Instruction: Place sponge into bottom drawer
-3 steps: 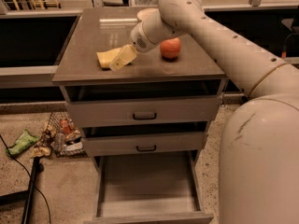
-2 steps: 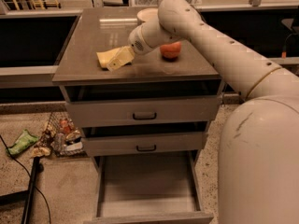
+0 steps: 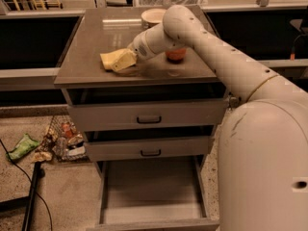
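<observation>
The pale-yellow sponge [image 3: 113,60] lies on the brown cabinet top [image 3: 91,37], left of centre. My gripper [image 3: 129,57] is at the sponge's right end, touching it, and its tips are hidden against the sponge. The white arm reaches in from the right across the cabinet top. The bottom drawer [image 3: 151,189] is pulled open below, and its plain grey floor is bare. The orange ball [image 3: 176,57] sits behind the arm, partly hidden by it.
A tan bowl [image 3: 153,16] stands at the back of the cabinet top. The two upper drawers [image 3: 149,114] are slightly pulled out. Litter [image 3: 62,141] and a green packet [image 3: 23,146] lie on the floor at the left, beside a black cable [image 3: 31,191].
The arm has swung left and now covers more of the orange ball. The gripper stays at the sponge's right end, and the sponge has barely shifted.
</observation>
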